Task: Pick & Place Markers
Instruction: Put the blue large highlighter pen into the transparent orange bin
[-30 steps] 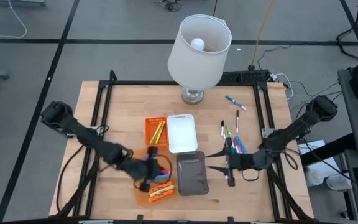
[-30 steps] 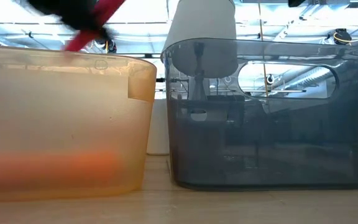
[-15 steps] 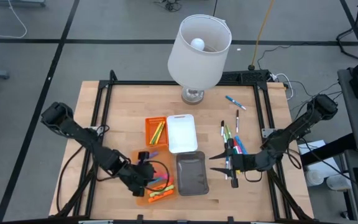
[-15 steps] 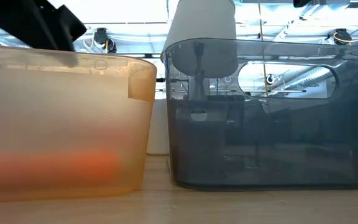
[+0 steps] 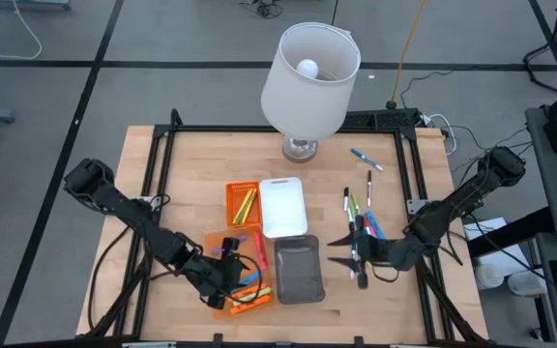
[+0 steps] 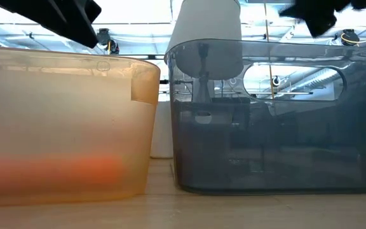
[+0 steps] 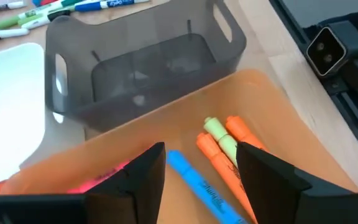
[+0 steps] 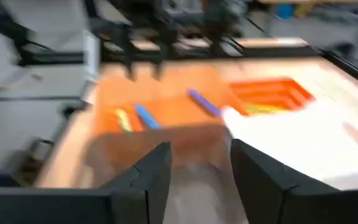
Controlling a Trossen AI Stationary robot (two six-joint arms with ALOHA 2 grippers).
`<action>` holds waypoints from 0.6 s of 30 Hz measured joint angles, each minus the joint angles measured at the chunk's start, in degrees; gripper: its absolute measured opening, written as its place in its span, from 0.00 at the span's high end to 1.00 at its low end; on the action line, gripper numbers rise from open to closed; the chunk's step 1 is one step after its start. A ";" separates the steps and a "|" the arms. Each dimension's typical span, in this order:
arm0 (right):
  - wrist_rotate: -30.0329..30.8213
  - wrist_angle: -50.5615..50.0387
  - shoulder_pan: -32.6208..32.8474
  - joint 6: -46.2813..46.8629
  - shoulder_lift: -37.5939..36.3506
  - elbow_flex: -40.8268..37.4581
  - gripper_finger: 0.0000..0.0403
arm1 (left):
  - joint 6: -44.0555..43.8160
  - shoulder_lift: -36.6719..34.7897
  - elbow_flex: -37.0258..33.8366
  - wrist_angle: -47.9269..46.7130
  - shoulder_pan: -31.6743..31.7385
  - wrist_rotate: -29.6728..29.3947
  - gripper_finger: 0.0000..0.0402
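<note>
My left gripper (image 7: 201, 155) (image 5: 236, 267) hangs open over the near orange tray (image 5: 222, 305), with nothing between its fingers. In that tray lie orange markers (image 7: 244, 140), a green one (image 7: 217, 132), a blue one (image 7: 191, 177) and a pink-red one (image 7: 98, 180). A purple marker (image 8: 202, 102) shows at the tray's far side. My right gripper (image 5: 339, 253) (image 8: 201, 155) is open and holds nothing. It stands above the table between the grey tray (image 5: 298, 271) and a cluster of loose markers (image 5: 361, 217) lying flat on the wood.
A far orange tray (image 5: 243, 203) holds yellow and green markers, with a white tray (image 5: 281, 206) beside it. A lamp (image 5: 309, 82) stands at the back middle. One blue marker (image 5: 366, 159) lies alone at the back right. Black frame rails (image 5: 162, 164) border the table.
My left gripper has opened above the near orange tray and let go of a red marker, which has gone from between its fingers. My right gripper has sunk a little and turned at the wrist, staying open.
</note>
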 joint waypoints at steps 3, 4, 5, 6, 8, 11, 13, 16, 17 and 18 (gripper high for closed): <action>2.84 -8.22 -0.88 5.57 0.00 0.00 0.63 | 0.21 0.00 0.00 0.04 0.75 -0.02 0.49; 2.95 -11.47 -1.47 8.43 0.00 0.00 0.63 | 0.20 0.00 0.00 0.11 1.00 -0.04 0.50; 2.93 -15.40 -2.20 11.82 0.00 0.13 0.63 | 0.19 0.00 0.00 0.19 1.27 -0.05 0.50; 2.83 -20.18 -2.97 15.63 0.00 0.42 0.63 | 0.11 0.00 0.00 0.20 1.54 -0.05 0.49; 2.04 -31.87 -4.80 25.11 0.00 1.35 0.63 | -0.22 0.00 0.00 0.20 2.20 -0.03 0.49; -2.74 -49.37 -8.02 41.63 0.00 1.88 0.65 | -0.32 0.00 0.00 0.20 3.22 -0.04 0.50; -7.79 -59.57 -9.61 51.22 0.01 1.75 0.66 | -0.67 0.00 0.00 0.20 3.80 -0.08 0.50; -14.15 -66.83 -10.77 60.18 0.00 -0.17 0.68 | -0.78 0.00 0.00 0.18 4.44 -0.09 0.51; -15.24 -67.50 -10.79 61.60 0.02 -0.95 0.68 | -0.80 0.00 0.00 0.18 4.64 -0.09 0.51; -16.05 -67.48 -10.77 62.63 0.02 -1.68 0.69 | -0.84 0.00 0.00 0.18 4.74 -0.09 0.51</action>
